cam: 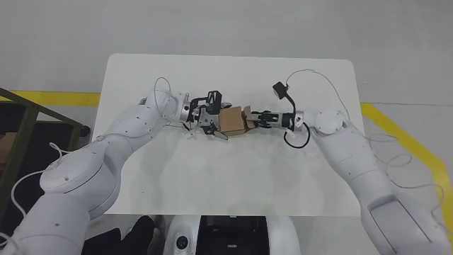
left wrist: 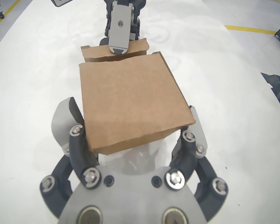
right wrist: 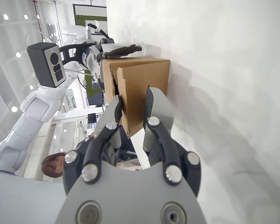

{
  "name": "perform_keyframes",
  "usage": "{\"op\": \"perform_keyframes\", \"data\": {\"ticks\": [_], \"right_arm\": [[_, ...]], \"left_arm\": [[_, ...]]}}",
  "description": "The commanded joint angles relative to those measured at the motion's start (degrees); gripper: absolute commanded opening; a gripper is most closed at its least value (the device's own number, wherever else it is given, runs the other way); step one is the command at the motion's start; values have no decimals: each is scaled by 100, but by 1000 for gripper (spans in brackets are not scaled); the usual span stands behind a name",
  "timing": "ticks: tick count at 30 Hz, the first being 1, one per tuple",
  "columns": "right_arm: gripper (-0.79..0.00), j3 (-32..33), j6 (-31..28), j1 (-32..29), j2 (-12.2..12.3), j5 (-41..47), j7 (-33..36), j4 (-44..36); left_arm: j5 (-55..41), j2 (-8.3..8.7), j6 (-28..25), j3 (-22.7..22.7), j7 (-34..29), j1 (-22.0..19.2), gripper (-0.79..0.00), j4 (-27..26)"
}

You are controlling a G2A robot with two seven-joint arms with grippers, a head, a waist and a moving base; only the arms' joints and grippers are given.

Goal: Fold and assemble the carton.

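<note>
A small brown carton (cam: 231,120) lies at the middle of the white table (cam: 170,177), held from both ends. My left gripper (left wrist: 133,117) is shut on the carton (left wrist: 128,99), with one finger against each side wall at its open near end. At the far end my right gripper (right wrist: 134,106) is shut on an end flap (right wrist: 133,87), which sticks out from the box. Seen from the left wrist, the right gripper (left wrist: 117,50) has one finger lying over that flap (left wrist: 114,52). In the top view the left gripper (cam: 211,122) and right gripper (cam: 253,120) face each other across the carton.
Bare table surface (cam: 297,184) surrounds the carton on all sides. A dark green frame (cam: 21,124) stands on the floor beyond the table's left edge. Yellow floor tape (cam: 396,124) runs past the right edge.
</note>
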Motion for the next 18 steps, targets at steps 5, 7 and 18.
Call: {"op": "perform_keyframes", "data": {"ticks": [5,7,18], "right_arm": [[-622,4,129,-28,8,-173,-129,-179],[-622,12,159,-49,15,-222,-163,-250],[-628,110,355,-220,87,-523,-293,-750]], "left_arm": [[5,1,17,3,17,0,-43,4],[3,3,16,4,16,-1,-40,3],[10,8,26,9,26,-3,-43,-8]]}}
